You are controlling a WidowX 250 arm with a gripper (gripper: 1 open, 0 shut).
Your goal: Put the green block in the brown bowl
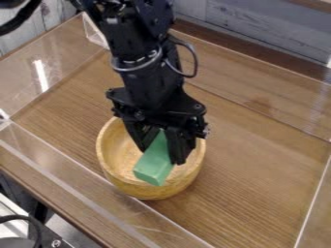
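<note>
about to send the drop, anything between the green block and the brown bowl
Nothing visible stands between them: the green block shows within the rim of the brown bowl, below the hand. Whether it touches the bowl's floor can't be told from here.

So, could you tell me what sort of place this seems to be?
Probably a lab or workshop bench set up for robot trials: a black robot arm reaches over a wooden tabletop, with a green block at a brown bowl.
</note>
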